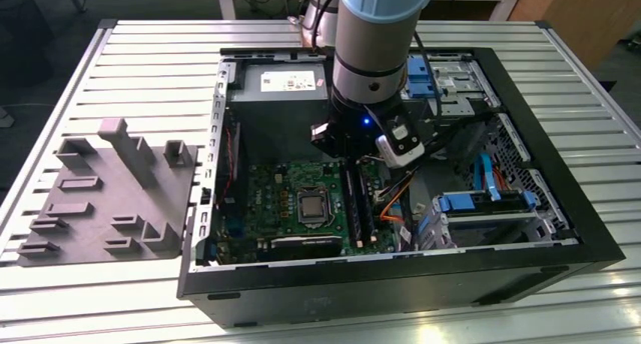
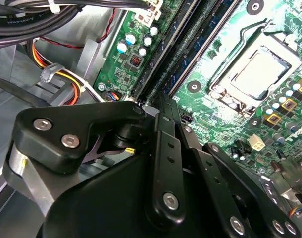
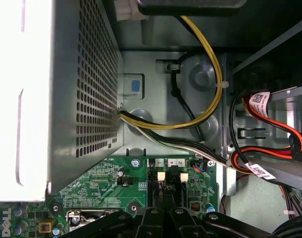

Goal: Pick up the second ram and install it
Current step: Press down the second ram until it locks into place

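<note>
My gripper (image 1: pixel 350 158) reaches down into the open computer case (image 1: pixel 561 231), over the far end of the memory slots (image 1: pixel 356 205) on the green motherboard (image 1: pixel 281 190). In the second wrist view its black fingers (image 2: pixel 163 148) come together at the tips, gripper (image 2: pixel 161 101) shut, right at the end of the long dark slots (image 2: pixel 185 47). A dark ram stick (image 2: pixel 203 37) lies seated along those slots. The first wrist view shows the gripper (image 3: pixel 161 212) just above the white slot latches (image 3: pixel 161 176). Whether a stick is pinched between the tips I cannot tell.
The processor socket (image 1: pixel 314 206) sits beside the slots. The power supply box (image 1: pixel 285 79) and yellow and black cables (image 3: pixel 205 114) crowd the far end. Drive bays with blue parts (image 1: pixel 481 205) fill the case on the exterior view's right. A grey holder block (image 1: pixel 110 201) lies outside, at the left.
</note>
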`<state>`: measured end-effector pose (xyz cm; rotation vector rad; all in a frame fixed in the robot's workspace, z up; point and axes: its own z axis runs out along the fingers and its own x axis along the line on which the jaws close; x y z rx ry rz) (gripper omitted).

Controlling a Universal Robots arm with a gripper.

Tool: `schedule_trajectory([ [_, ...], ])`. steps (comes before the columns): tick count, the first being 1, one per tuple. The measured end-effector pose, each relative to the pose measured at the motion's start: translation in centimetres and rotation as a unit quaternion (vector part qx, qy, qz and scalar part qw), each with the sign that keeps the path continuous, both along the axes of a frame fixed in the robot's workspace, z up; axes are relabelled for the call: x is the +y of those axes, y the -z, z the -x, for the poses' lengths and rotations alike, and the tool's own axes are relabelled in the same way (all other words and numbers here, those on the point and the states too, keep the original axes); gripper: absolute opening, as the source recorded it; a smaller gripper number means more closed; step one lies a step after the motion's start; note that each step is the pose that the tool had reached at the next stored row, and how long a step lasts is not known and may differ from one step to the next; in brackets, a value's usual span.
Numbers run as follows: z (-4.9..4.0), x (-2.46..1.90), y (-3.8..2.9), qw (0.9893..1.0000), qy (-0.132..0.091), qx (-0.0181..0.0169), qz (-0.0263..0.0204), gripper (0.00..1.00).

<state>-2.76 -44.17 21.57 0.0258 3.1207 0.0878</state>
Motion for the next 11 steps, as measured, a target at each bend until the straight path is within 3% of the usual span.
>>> schedule_trajectory([
  [8,0.0,0.0,0.01,1.0,0.0,-0.0001,-0.0001,0.11],
  [11,-0.01,0.02,-0.26,1.0,0.0,-0.0004,-0.0009,0.11],
])
